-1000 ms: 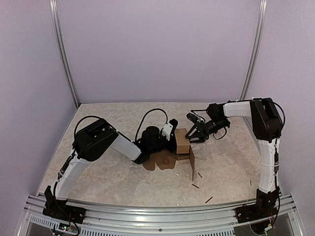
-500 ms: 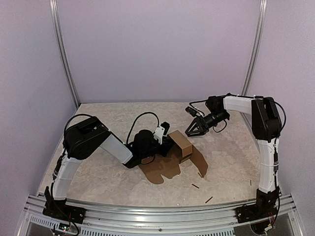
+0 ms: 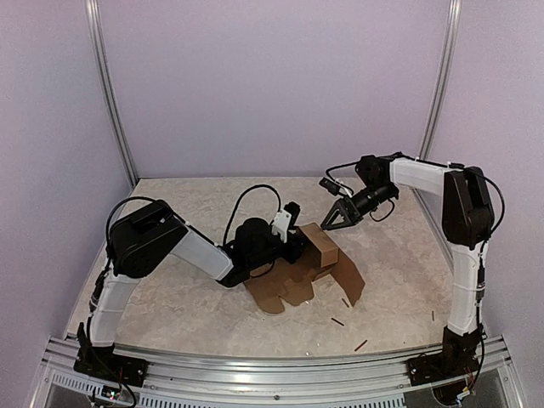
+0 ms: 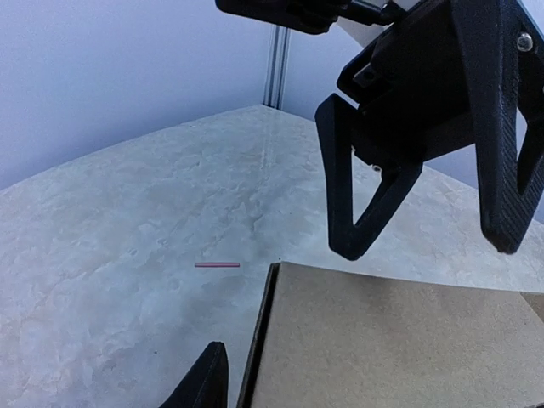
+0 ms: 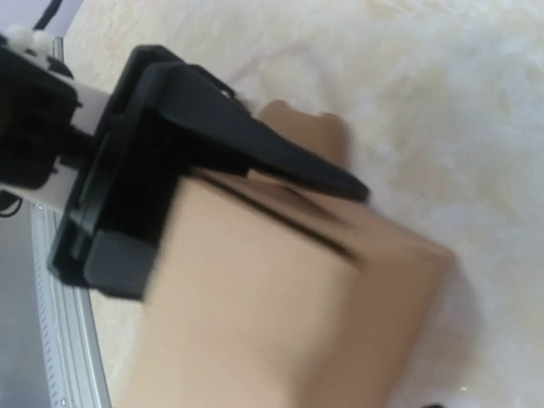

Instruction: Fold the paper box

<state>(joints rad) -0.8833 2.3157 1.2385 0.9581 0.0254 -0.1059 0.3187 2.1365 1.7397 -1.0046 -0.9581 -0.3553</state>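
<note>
Right gripper (image 3: 337, 219), spread wide, hangs just beyond the far end of the paper box (image 3: 321, 247) — left gripper (image 3: 297, 243) clamps its left side

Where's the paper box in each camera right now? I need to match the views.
Top external: the paper box sits mid-picture, beside the left gripper.
Left wrist: the box is the brown panel at lower right.
Right wrist: the box fills the centre and bottom.
Shared landmark: the left gripper's black finger against the box, in all three.
</note>
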